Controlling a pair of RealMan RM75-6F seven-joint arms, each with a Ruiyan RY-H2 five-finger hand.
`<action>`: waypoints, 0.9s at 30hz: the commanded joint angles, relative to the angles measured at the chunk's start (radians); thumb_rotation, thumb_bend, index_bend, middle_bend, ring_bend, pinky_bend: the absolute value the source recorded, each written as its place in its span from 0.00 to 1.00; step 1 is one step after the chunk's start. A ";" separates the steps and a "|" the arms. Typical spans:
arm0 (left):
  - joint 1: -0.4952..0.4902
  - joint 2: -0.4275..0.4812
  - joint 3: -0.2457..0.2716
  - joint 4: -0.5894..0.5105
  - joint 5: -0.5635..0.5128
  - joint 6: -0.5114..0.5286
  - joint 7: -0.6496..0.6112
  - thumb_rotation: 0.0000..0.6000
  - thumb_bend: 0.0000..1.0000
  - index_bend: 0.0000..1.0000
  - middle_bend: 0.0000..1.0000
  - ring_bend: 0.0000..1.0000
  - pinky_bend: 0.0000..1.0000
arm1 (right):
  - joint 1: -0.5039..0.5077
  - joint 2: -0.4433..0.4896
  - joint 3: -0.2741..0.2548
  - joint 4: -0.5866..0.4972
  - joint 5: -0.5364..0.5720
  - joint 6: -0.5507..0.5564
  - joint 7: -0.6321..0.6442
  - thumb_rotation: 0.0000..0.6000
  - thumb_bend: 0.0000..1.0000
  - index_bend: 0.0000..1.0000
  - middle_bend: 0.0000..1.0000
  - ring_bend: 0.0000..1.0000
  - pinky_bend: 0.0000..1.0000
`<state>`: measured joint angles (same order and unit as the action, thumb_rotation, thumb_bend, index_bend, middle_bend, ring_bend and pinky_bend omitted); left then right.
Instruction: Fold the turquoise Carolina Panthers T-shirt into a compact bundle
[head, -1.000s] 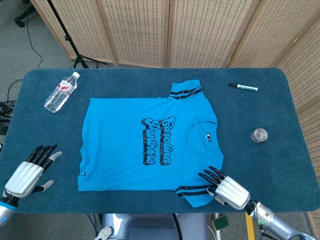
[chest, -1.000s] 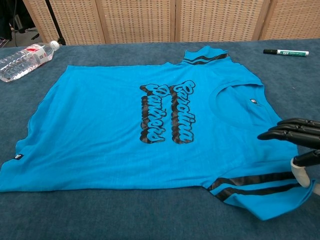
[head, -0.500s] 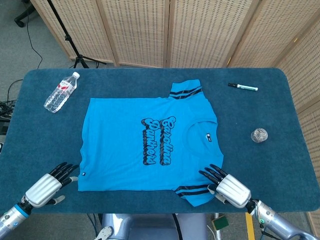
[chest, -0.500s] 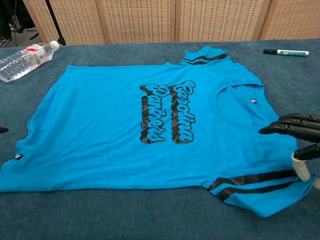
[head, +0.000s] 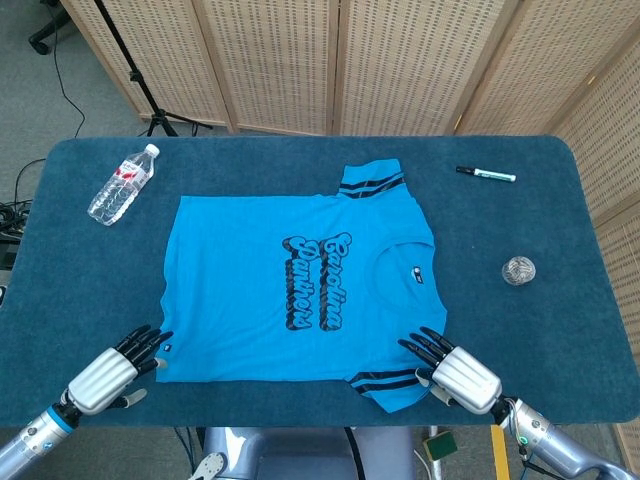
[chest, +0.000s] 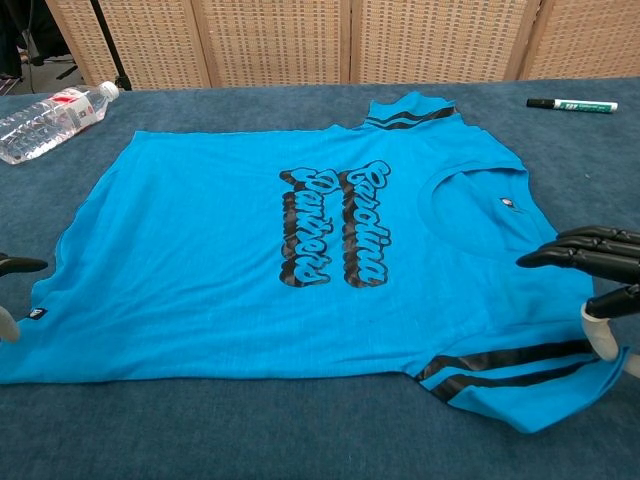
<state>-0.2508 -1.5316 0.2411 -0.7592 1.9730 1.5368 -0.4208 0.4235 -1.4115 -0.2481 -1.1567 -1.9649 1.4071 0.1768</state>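
The turquoise Carolina Panthers T-shirt lies spread flat and face up across the middle of the frame on the blue table, turned sideways so the collar points toward the right of the picture and the hem toward the left; laid out this way, its long near edge runs along the bottom of the frame, within reach of both arms. No fold shows in it, so the task looks to be at its very start. The right hand, at the lower right of the head view, rests at the near striped sleeve: in the chest view its dark fingers stretch out above the cloth with the pale thumb down at the sleeve's edge, spread rather than closed, and I cannot tell whether any fabric is pinched. The left hand, at the lower left, has its fingers apart and pointed at the near hem corner, holding nothing. One hand at each end of the same edge suggests they are set to lift that edge together and carry it over. Farther out, and clear of the cloth, a water bottle lies at the upper left, a marker at the upper right, and a small clear round object sits at the right.
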 joint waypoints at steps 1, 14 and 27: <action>-0.003 -0.015 0.003 0.018 -0.003 0.004 0.003 1.00 0.25 0.38 0.00 0.00 0.00 | 0.000 0.000 0.001 0.000 0.001 0.000 0.001 1.00 0.52 0.63 0.07 0.00 0.00; -0.007 -0.095 0.010 0.115 -0.020 0.024 -0.036 1.00 0.25 0.42 0.00 0.00 0.00 | 0.001 0.003 0.001 -0.001 0.001 0.002 0.005 1.00 0.52 0.64 0.07 0.00 0.00; -0.015 -0.146 0.014 0.180 -0.044 0.025 -0.062 1.00 0.29 0.43 0.00 0.00 0.00 | 0.000 0.002 0.001 0.005 0.005 -0.004 0.007 1.00 0.52 0.64 0.07 0.00 0.00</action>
<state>-0.2650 -1.6746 0.2544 -0.5828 1.9317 1.5636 -0.4800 0.4236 -1.4094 -0.2459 -1.1515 -1.9591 1.4035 0.1840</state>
